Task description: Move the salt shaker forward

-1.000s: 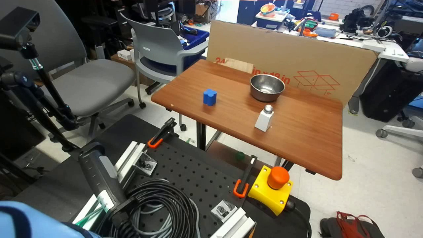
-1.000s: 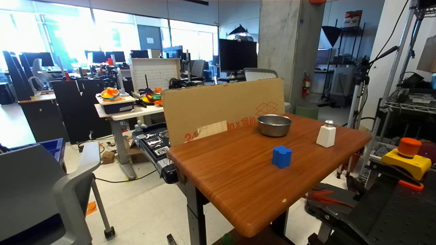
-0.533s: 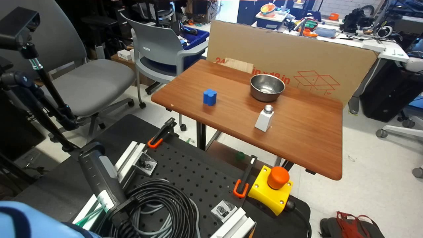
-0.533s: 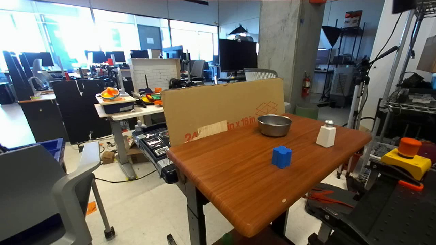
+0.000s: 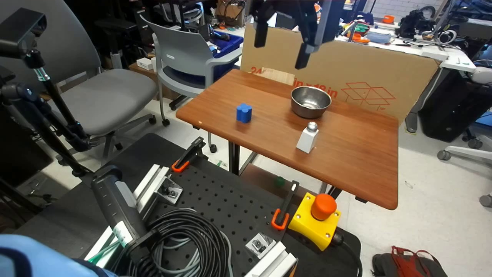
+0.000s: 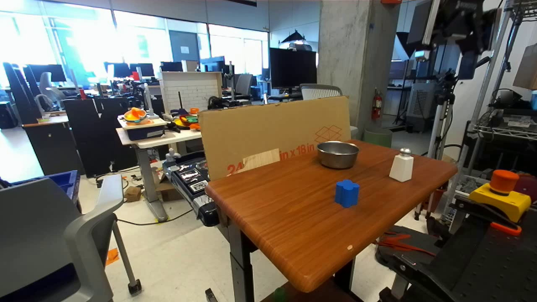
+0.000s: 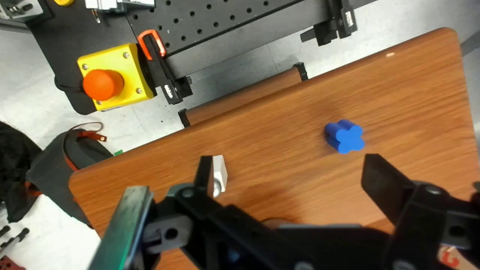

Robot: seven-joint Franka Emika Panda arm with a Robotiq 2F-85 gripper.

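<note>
Both exterior views crop the hand at the top edge, and its outline is slightly blurred there. In the wrist view one finger covers part of the white salt shaker, and the hand's body hides the metal bowl but for a sliver of rim. The two fingers are spread wide apart and grip nothing. The shaker stands upright on the worktop, below the hand and well apart from it; in both exterior views it is right of the blue flower-shaped block and nearer than the bowl. The worktop carries one shaker, one bowl and one block; the black perforated bench beside it bears one emergency-stop button and two clamps.
</note>
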